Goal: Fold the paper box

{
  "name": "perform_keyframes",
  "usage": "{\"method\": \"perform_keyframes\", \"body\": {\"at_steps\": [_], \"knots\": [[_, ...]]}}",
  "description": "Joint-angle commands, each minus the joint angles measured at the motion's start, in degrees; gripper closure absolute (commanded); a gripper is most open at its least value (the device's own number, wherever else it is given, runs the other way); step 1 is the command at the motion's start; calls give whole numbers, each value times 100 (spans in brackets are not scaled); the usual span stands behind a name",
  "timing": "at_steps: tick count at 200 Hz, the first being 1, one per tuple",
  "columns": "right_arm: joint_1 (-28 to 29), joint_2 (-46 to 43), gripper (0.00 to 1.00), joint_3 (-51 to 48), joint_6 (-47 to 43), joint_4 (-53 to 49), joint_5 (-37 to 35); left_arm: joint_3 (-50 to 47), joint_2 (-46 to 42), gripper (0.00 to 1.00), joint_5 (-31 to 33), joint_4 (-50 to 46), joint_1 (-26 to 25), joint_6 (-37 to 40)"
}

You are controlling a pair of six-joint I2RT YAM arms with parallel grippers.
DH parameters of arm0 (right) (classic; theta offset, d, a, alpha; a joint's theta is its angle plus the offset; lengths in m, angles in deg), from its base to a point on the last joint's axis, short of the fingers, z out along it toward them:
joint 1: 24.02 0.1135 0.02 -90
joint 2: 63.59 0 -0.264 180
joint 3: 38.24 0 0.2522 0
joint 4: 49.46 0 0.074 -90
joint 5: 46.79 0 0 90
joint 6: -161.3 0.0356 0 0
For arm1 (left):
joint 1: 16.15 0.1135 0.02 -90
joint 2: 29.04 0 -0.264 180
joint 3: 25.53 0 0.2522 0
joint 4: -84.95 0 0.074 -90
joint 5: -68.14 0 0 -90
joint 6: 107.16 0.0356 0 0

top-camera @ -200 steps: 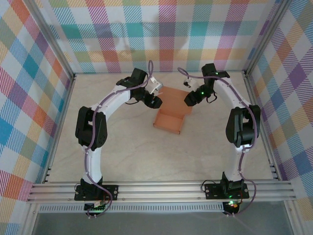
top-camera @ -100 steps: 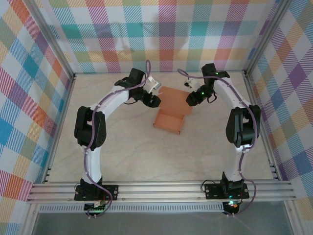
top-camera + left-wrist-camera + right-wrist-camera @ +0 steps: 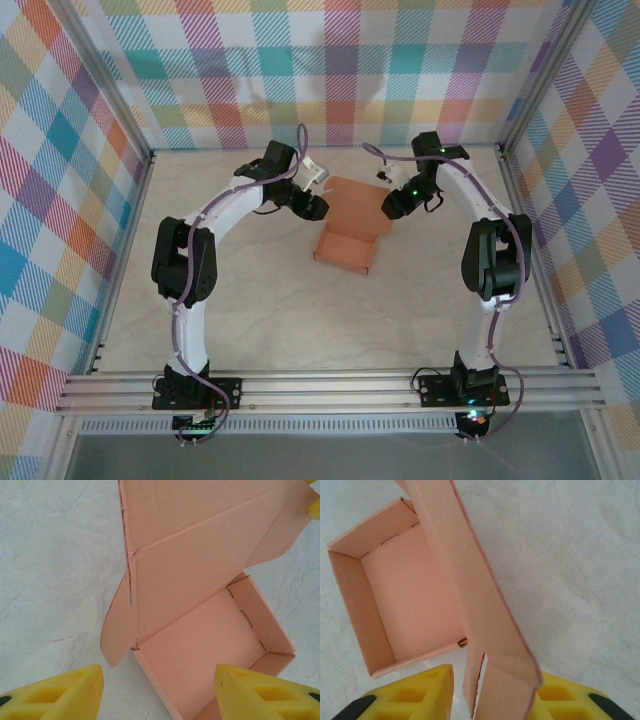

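The paper box (image 3: pixel 350 228) sits half built on the pale marbled worktop (image 3: pixel 250 300), between the left fingers (image 3: pixel 316 206) and the right fingers (image 3: pixel 388 207), which face each other across it.

From the left wrist, the left fingers (image 3: pixel 55 695) are released and wide apart. The box's open tray (image 3: pixel 200 665) lies just ahead of them, with its near corner reaching into the gap between the two yellow pads. Beyond the tray the lid (image 3: pixel 200 560) leans up and away, and a side flap (image 3: pixel 117 630) hangs off it toward the left-hand pad without touching it.

From the right wrist, the right fingers (image 3: pixel 405 695) stand either side of the lid's raised edge (image 3: pixel 470 590) and its folded-down side flap (image 3: pixel 472 680). A sliver of worktop shows between the left-hand pad and that flap, so the fingers are not clenched on the card. The tray (image 3: pixel 415 595) lies ahead of them and to their left, its walls upright.
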Motion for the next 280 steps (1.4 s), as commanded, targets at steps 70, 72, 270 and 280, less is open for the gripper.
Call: {"method": "perform_keyframes", "body": {"at_steps": [70,72,270,280], "knots": [[42,-82,98,-52,-288,-294,409,-44,-254,39,-144,203,51,-81],[49,-93,98,-66,-306,-281,402,-35,-249,39,-139,202,51,-81],[367,-656,100,-386,-778,278,133,414,-348,74,766,-1222,-10,788],[367,-643,100,-346,-755,235,175,400,-365,74,776,-1237,-35,796]]}}
